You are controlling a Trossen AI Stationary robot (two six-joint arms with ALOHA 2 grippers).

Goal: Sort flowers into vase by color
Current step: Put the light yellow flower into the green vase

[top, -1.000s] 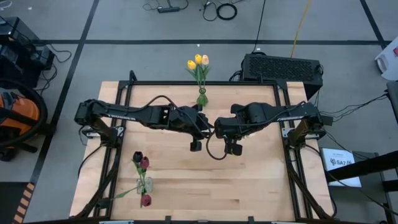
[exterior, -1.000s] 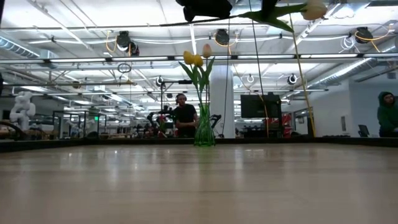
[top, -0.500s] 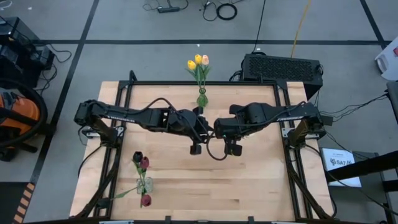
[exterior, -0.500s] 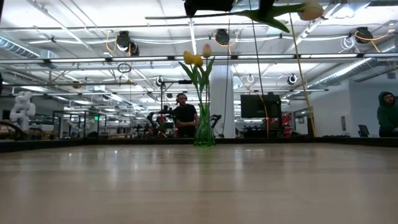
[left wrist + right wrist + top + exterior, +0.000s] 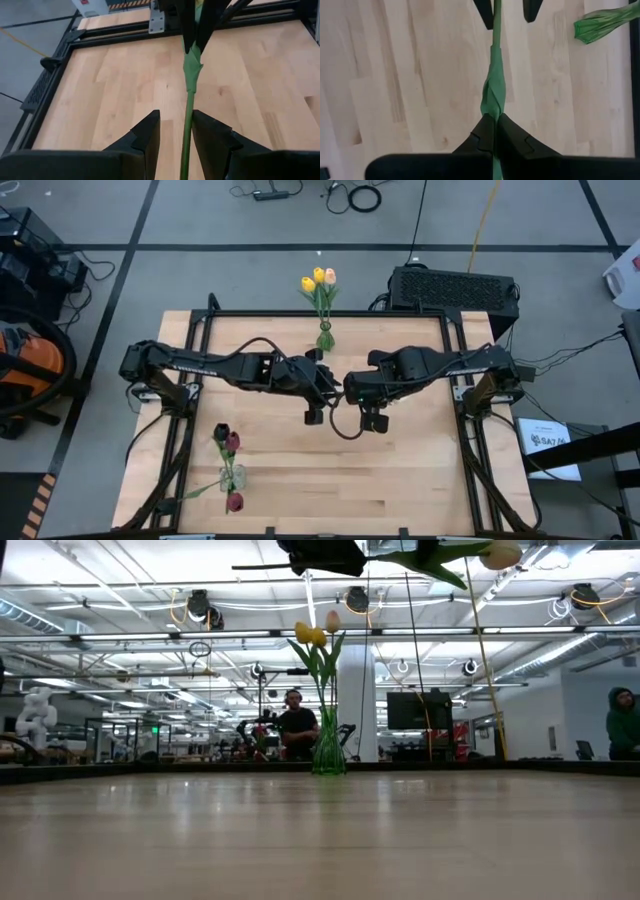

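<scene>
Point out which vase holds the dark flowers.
The clear vase near the table's front left edge: its tulips are near-black and dark red. The green vase at the back edge holds yellow and peach-pink ones.

A light wooden bench fills the middle of the frame, ringed by grey floor marked with black tape lines. Two dark arms reach in from the left and right edges and meet just above the centre, the left claw and right claw side by side, near each other. At the bench's upper edge stands a green vase with yellow and peach tulips. At lower left a clear vase holds dark red and near-black tulips. A black box sits at upper right; an orange vacuum at far left.
</scene>
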